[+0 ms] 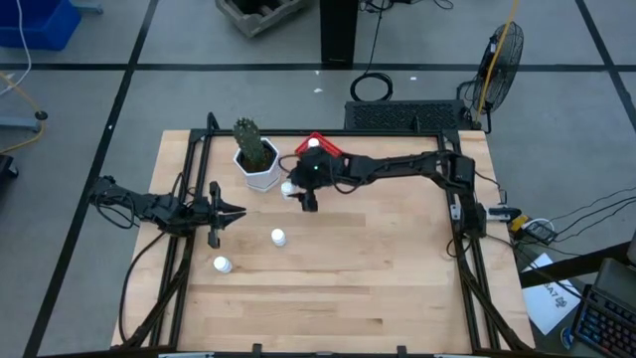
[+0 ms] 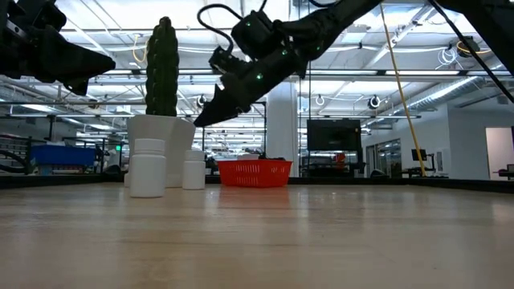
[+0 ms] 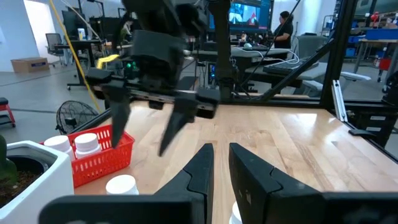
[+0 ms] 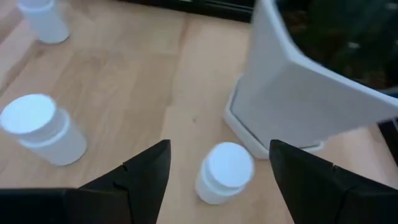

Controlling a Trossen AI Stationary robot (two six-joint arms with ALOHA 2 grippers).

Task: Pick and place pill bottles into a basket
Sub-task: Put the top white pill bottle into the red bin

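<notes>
My right gripper is open and hangs above the table beside the white cactus pot. In the right wrist view its fingers stand on either side of a white pill bottle, above it and not touching. That bottle stands upright on the table at the pot's foot. Two more bottles stand nearer the front. The red basket sits behind the right gripper; in the left wrist view it holds two bottles. My left gripper waits at the left, empty, its fingers nearly together.
The cactus pot stands close against the bottle under my right gripper. The wooden table has bare room at the front and right. Dark frame rails run along the table's left and right sides.
</notes>
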